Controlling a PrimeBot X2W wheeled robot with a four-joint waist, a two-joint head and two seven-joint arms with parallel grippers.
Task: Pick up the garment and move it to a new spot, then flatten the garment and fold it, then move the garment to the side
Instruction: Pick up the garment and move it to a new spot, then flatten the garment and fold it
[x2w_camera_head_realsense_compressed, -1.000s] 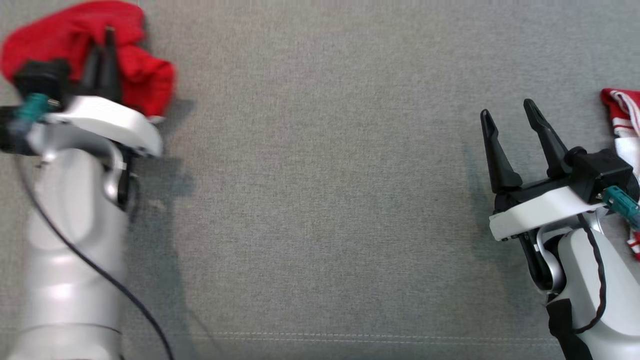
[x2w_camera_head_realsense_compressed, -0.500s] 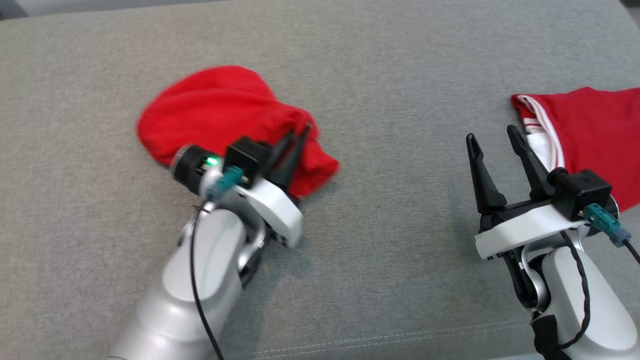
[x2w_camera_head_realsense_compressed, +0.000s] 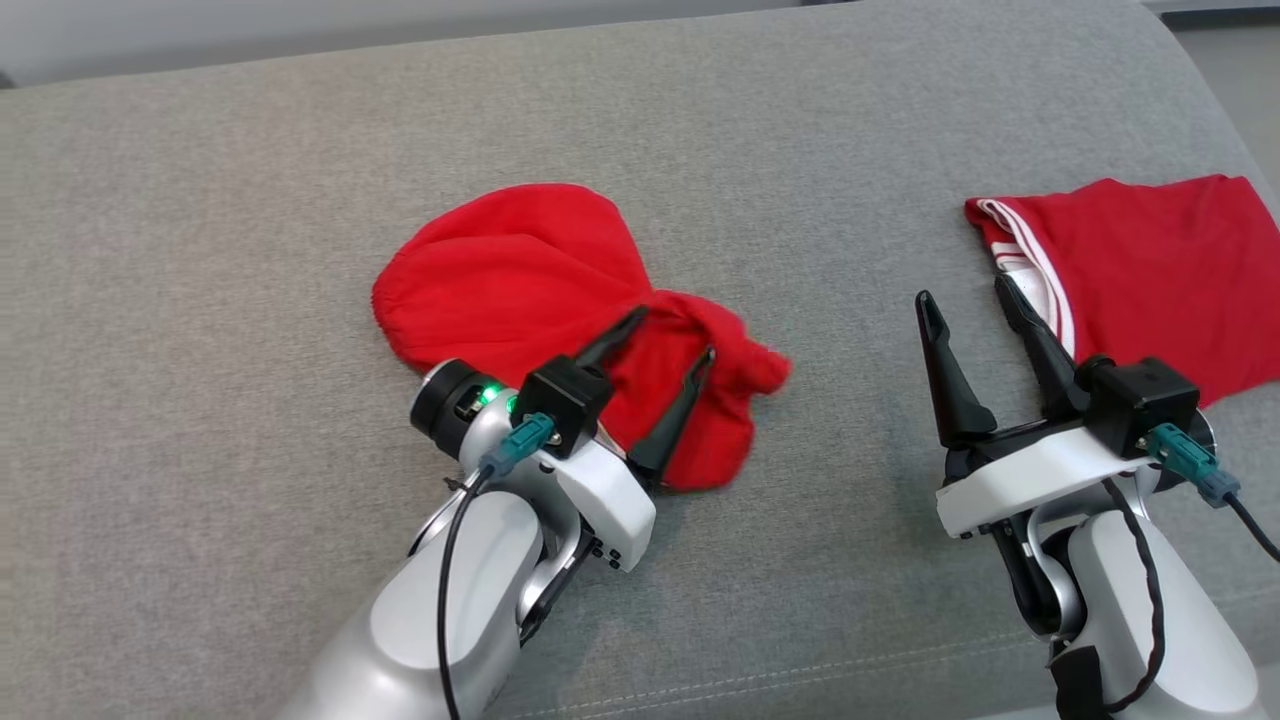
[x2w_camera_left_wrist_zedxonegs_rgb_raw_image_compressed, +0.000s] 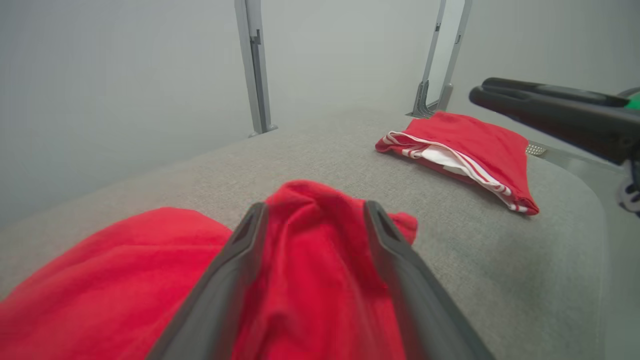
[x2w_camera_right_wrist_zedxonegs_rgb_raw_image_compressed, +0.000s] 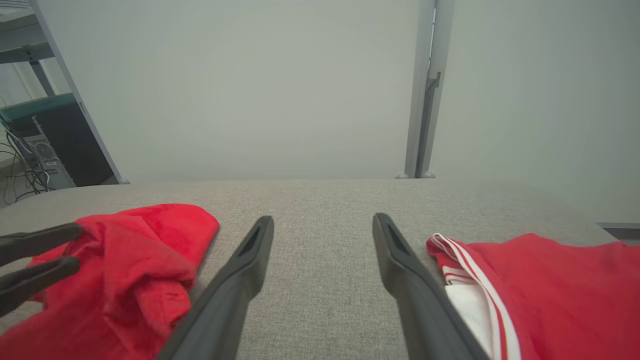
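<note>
Left gripper, jaws spread, straddles the crumpled red cloth garment's bunched end, possibly touching; long axis runs toward the desk's far-right corner; right gripper open, farther off.

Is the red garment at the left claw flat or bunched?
Bunched: the red garment lies rumpled, folds rising between the spread fingers of the left claw.

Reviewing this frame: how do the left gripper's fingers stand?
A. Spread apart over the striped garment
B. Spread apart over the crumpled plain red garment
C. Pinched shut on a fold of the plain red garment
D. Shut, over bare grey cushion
B: the left gripper has its two fingers clearly apart, and the left wrist view shows a ridge of the plain red garment lying between them.
</note>
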